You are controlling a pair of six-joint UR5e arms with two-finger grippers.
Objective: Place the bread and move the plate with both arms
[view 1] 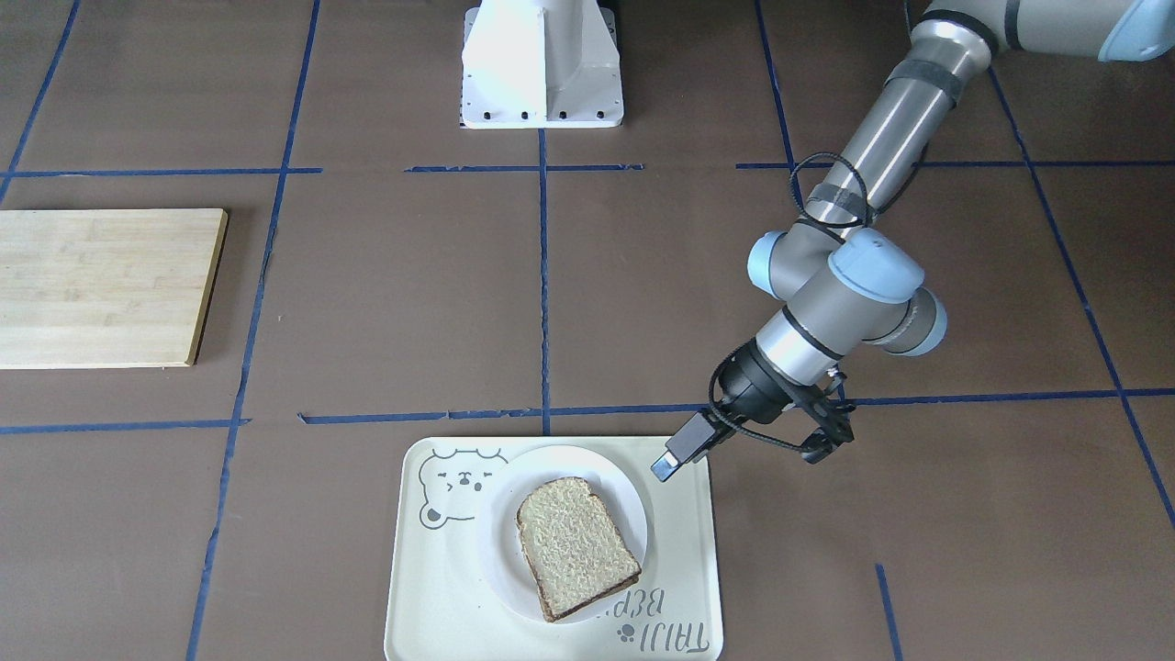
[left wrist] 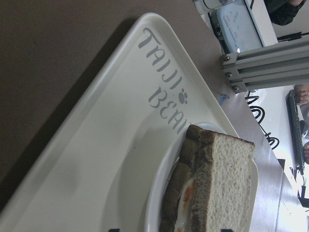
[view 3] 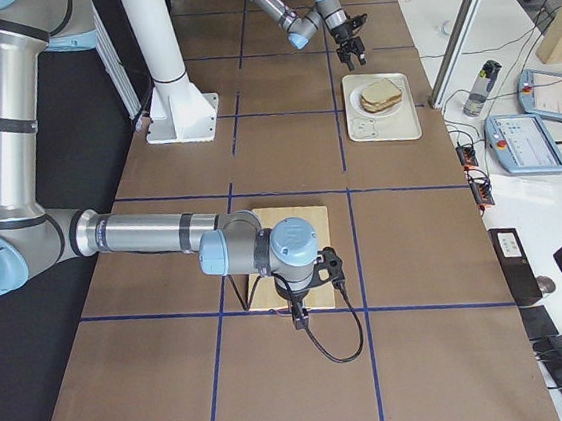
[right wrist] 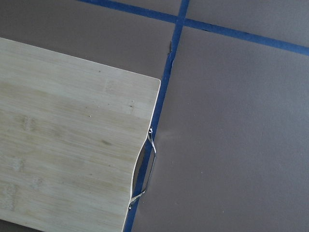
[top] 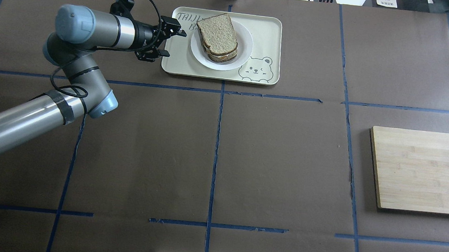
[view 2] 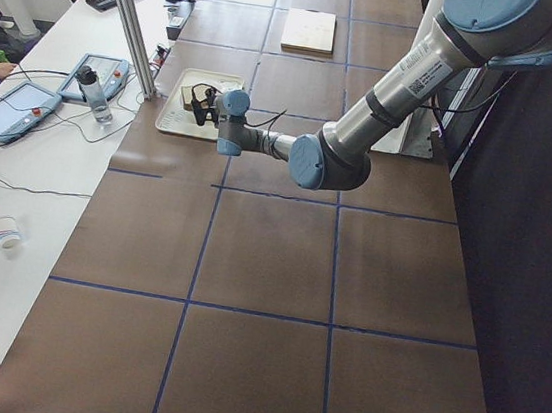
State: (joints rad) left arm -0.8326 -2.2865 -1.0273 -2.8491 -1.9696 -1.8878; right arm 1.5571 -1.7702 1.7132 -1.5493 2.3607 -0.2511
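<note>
The bread is laid on the plate; the left gripper is held wide open near it (right gripper: cannot be told)

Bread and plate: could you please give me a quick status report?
Left pincer open, empty, beside plate. Right pincer at cutting board edge, empty, open or closed unclear. Bread atop sandwich on plate, in tray.

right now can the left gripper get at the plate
Probably yes. The left gripper hangs open over the tray edge, right beside the plate, with nothing between them; the bread leaves the near rim bare.
</note>
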